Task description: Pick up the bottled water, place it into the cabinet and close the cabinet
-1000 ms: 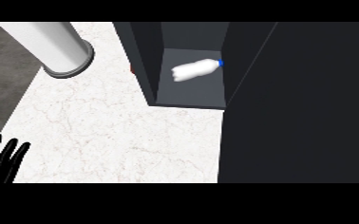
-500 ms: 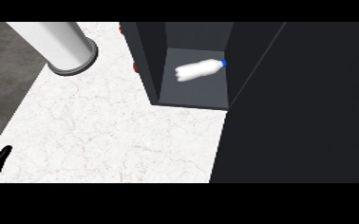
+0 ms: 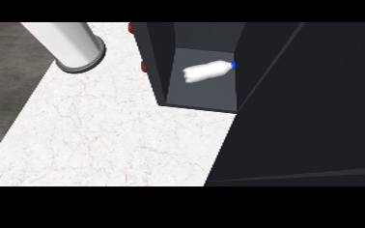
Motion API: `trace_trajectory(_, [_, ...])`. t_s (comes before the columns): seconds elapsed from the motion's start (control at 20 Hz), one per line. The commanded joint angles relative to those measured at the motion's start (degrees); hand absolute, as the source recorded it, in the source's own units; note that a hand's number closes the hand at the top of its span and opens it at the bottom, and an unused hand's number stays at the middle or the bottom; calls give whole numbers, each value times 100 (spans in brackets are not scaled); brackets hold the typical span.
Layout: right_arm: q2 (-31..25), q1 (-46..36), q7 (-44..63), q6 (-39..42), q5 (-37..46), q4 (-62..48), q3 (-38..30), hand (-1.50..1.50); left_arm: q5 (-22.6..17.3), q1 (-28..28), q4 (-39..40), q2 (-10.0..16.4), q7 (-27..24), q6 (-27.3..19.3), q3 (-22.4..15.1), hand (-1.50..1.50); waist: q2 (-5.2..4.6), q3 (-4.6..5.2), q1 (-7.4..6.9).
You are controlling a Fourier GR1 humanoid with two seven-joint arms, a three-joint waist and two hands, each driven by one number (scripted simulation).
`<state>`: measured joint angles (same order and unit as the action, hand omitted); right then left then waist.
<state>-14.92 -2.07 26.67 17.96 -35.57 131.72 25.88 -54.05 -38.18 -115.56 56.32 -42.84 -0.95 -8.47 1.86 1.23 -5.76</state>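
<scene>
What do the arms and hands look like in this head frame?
Nothing to describe: neither forearm nor hand shows in the head view. In view are the bottled water, lying inside the dark cabinet, and the white counter.

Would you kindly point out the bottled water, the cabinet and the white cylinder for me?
bottled water (image 3: 205, 72): head view, middle of its white body.
cabinet (image 3: 158, 58): head view, on its left side wall.
white cylinder (image 3: 68, 41): head view, on its side.

A white veined marble tabletop (image 3: 107, 125) spread below; a white cylindrical post (image 3: 68, 41) with grey base ring stood at its far-left edge, beside dark grey floor (image 3: 21, 77).
</scene>
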Motion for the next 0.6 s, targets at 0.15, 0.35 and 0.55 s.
trace_trajectory(0.15, [1045, -1549, 805, -1132, 678, -505, 774, 150, -144, -154, 100, 114, -130, 466, 278, -150, -119, -24, -171])
trace_trajectory(0.35, [1458, -2542, 1556, -1436, 283, -1209, 1150, 150, -324, -330, 194, 270, -187, 830, 612, -150, -137, -57, -264])
trace_trajectory(0.55, [1478, -3880, 1411, -1513, -516, -1918, 951, 150, -427, -608, 437, 343, -363, 1272, 981, -150, -183, -93, -276])
